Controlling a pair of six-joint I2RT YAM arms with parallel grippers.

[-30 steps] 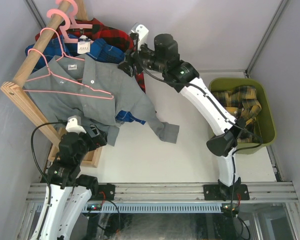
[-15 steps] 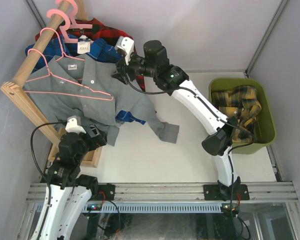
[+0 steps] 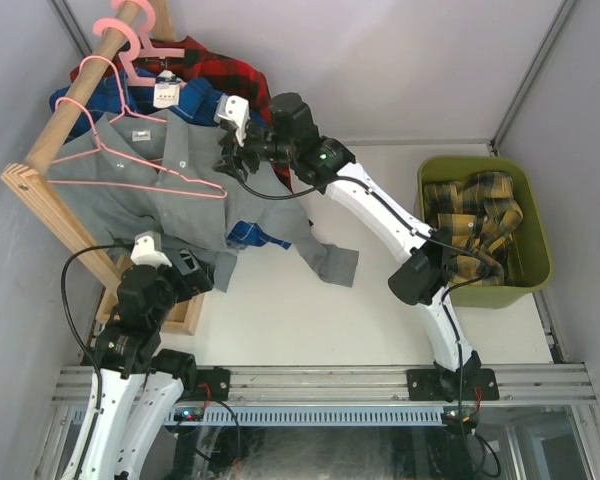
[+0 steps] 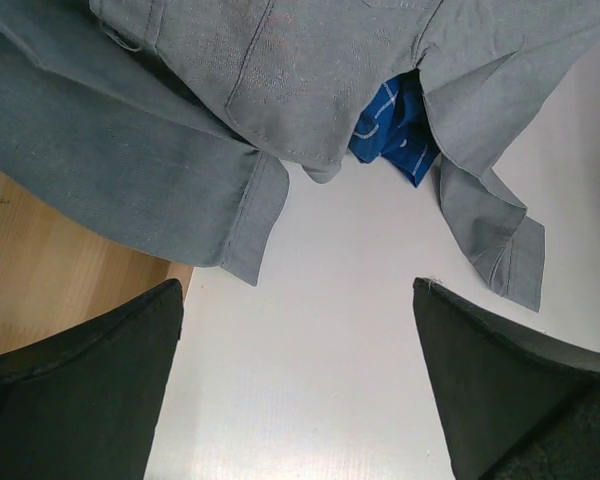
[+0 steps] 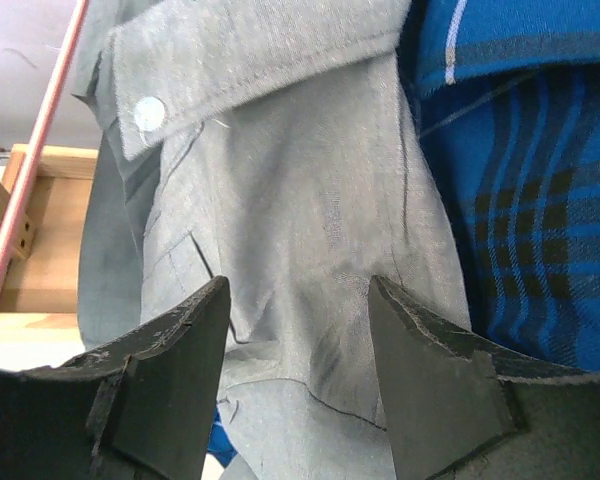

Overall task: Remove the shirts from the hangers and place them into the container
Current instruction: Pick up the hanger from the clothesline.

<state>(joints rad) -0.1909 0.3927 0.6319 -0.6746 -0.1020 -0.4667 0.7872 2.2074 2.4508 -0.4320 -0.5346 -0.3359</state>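
A grey shirt hangs on a pink hanger at the front of the wooden rail, one sleeve trailing onto the table. Behind it hang a blue plaid shirt and a red-black plaid shirt. My right gripper is at the grey shirt's right shoulder, just below the collar. In the right wrist view the right gripper is open, grey cloth beyond the fingers, blue plaid to the right, hanger wire on the left. My left gripper is open over bare table, under the grey hem. A yellow-black plaid shirt lies in the olive-green container.
The wooden rail runs diagonally at the left, carrying spare pink hangers. Its flat wooden base sits beside my left arm. Grey walls close in the table at back and sides.
My right arm has swung left from beside the blue plaid shirt to the grey shirt's shoulder. The left arm and the shirts have not moved.
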